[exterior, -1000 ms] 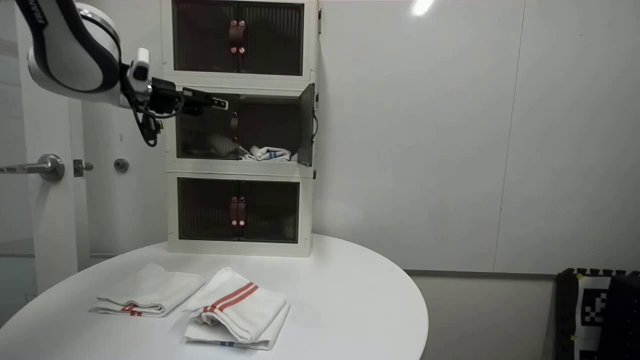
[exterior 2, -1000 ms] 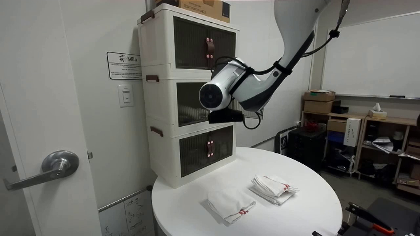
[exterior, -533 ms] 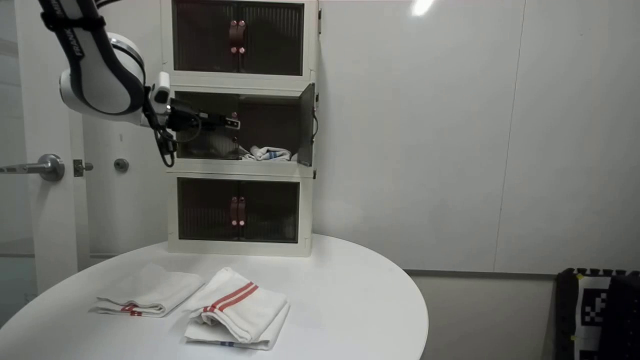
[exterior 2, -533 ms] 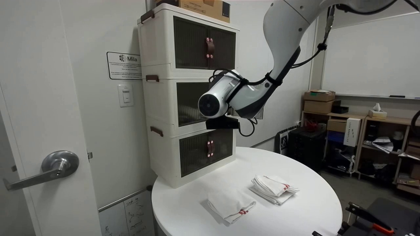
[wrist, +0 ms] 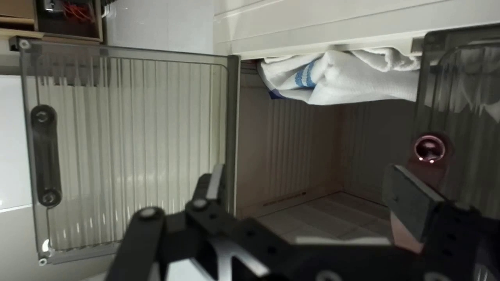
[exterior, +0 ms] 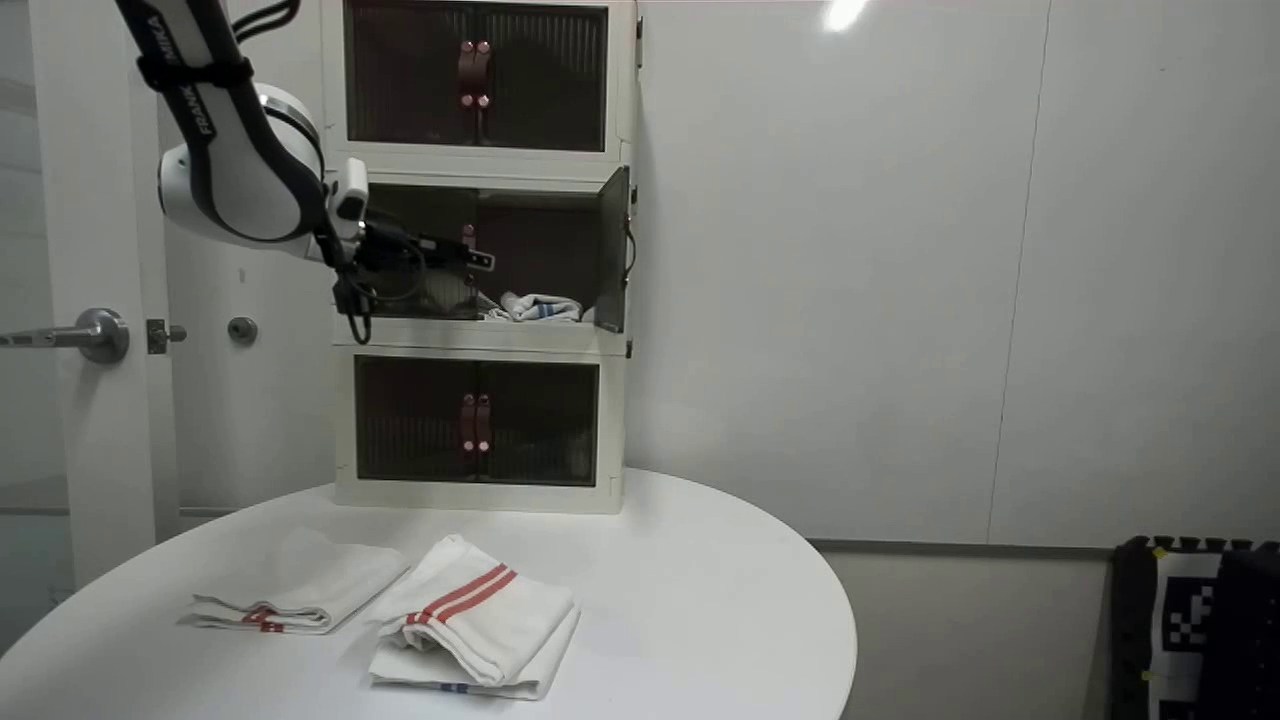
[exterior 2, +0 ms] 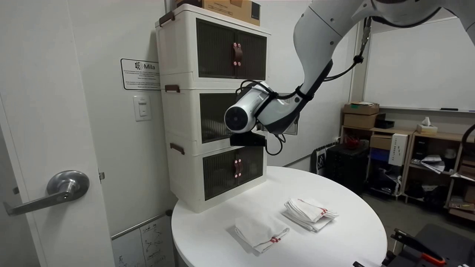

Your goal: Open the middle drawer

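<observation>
The middle compartment of the white cabinet has two ribbed dark doors. Its right-hand door (exterior: 613,250) stands swung open; in the wrist view this door (wrist: 133,148) is at the left. The left-hand door (exterior: 415,290) is closed, with a red-brown strap handle (wrist: 424,171). A white cloth with blue stripes (wrist: 332,78) lies inside; it also shows in an exterior view (exterior: 540,307). My gripper (wrist: 312,191) is open and empty before the opening. One finger (wrist: 414,201) overlaps the handle; I cannot tell if they touch. In an exterior view (exterior 2: 237,118) the arm hides the gripper.
The top compartment (exterior: 540,80) and bottom compartment (exterior: 540,425) have closed doors. Folded white cloths (exterior: 480,610) (exterior: 300,580) with red stripes lie on the round white table (exterior: 720,600). A room door with a lever handle (exterior 2: 66,187) stands beside the cabinet.
The arm and gripper have moved right and down in an exterior view, to in front of the middle compartment's closed door edge. The doors and cloths have not moved.
</observation>
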Tool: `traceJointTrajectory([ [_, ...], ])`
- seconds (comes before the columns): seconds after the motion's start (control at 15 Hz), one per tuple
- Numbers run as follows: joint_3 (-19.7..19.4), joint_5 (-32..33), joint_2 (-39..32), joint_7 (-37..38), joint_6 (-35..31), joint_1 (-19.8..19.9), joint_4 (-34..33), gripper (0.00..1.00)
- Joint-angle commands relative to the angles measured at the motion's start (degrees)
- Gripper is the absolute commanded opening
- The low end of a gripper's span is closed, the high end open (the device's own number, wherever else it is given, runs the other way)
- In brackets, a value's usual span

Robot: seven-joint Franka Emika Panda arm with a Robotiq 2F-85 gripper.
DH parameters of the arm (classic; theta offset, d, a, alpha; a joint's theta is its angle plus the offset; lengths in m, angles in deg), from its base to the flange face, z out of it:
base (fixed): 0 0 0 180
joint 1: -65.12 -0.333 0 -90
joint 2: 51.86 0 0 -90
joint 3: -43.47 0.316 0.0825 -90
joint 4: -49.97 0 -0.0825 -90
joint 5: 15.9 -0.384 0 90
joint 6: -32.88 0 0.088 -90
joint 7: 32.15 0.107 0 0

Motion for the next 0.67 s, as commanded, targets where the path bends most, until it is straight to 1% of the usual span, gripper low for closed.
traceJointTrajectory([
  [0.0, -0.1, 0.9, -1.6, 0.8, -3.5, 0.2, -2.8, 1.00],
  [0.2, -0.3, 1.4, -2.1, 1.1, -4.9, 0.0, -3.6, 1.00],
  [0.6, -0.9, 4.2, -3.5, 2.7, -3.6, -0.3, -5.8, 1.00],
])
